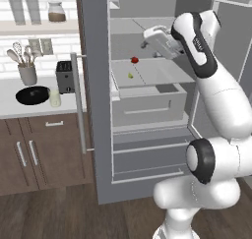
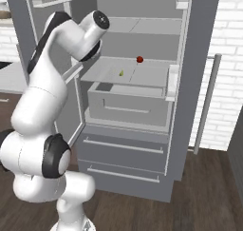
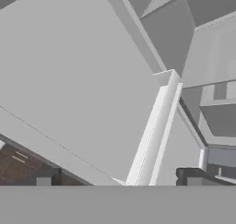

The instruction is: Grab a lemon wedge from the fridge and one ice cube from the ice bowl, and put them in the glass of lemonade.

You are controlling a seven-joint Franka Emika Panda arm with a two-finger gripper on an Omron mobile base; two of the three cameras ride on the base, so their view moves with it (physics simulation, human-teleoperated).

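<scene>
Lemon wedge [image 1: 130, 75] on fridge [image 1: 147, 80] shelf; ice bowl [image 1: 32, 95] apparently leftward.

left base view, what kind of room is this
A home kitchen, by the look of it: an open grey fridge, a counter over wooden cabinets carrying a toaster and utensil cup, and a white brick wall with a shelf of glasses.

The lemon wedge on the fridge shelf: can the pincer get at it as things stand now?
Probably yes. The fridge stands open, the lemon wedge lies bare on the shelf, and the open pincer is higher up and off to the side, empty.
</scene>
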